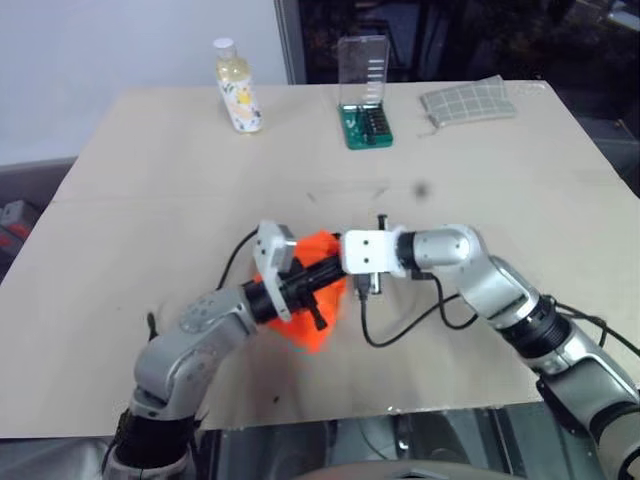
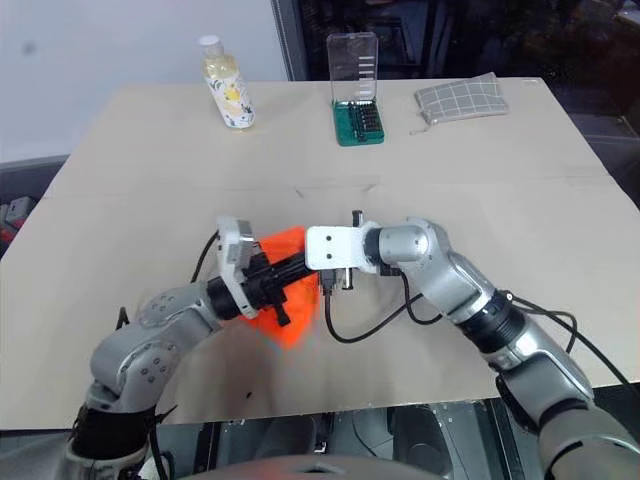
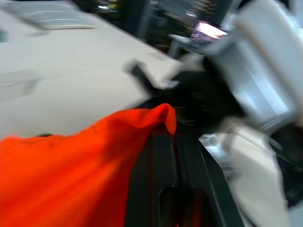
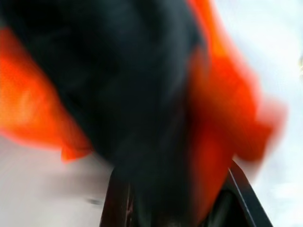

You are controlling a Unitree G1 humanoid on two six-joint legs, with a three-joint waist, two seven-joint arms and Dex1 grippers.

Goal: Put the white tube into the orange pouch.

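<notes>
The bench (image 1: 150, 200) is seen from above by both head eyes, tilted forward and down, its far edge at twelve o'clock. Nearly the same spread is shared, slightly offset. From each wrist, the orange pouch (image 3: 71, 175) is viewed at very close range along the fingers.

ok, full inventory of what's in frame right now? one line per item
orange pouch: 1, bright orange, near middle of the table, lifted, fabric pinched in the left gripper
bottle: 1, yellowish with white cap, upright, far left of table
screwdriver bit case: 1, green base with clear lid standing open, far middle
checked cloth pouch: 1, grey-green, far right
table: 1, beige top
white tube: cannot make it out
left gripper: 1, black fingers, shut on the pouch's edge
right gripper: 1, at the pouch beside the left one; open or shut not clear
</notes>
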